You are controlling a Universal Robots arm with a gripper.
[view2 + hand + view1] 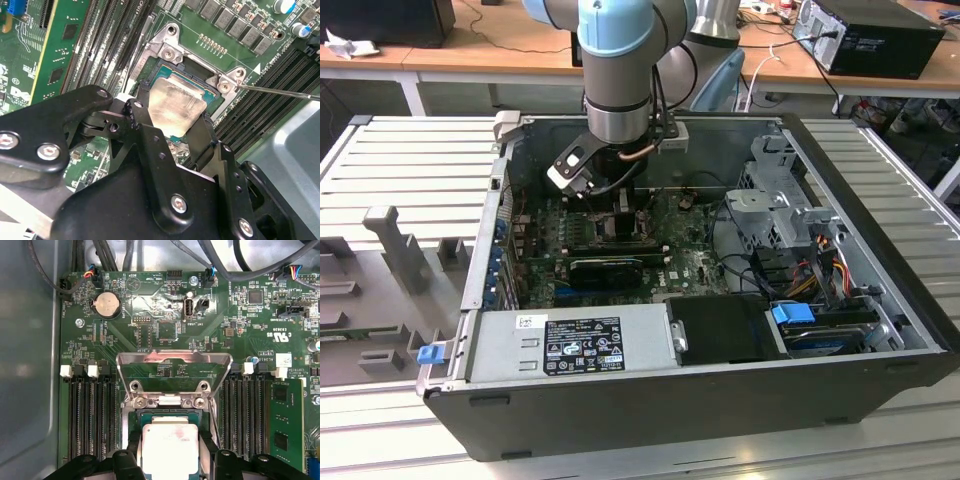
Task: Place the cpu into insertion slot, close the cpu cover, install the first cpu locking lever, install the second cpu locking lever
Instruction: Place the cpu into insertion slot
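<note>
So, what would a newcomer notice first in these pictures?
The pale blue robot arm reaching down into the open computer case stands out in the exterior view. In both wrist views, the black end effector is open around a silver chip at its socket, with the shiny metal cover standing open at the socket's edge.

Tight room around the socket [167,401].
Exterior view: open gripper [170,442] at the socket; graphics card [610,268] at six o'clock, drive cage [780,205] at three, case wall [500,240] at nine.
</note>
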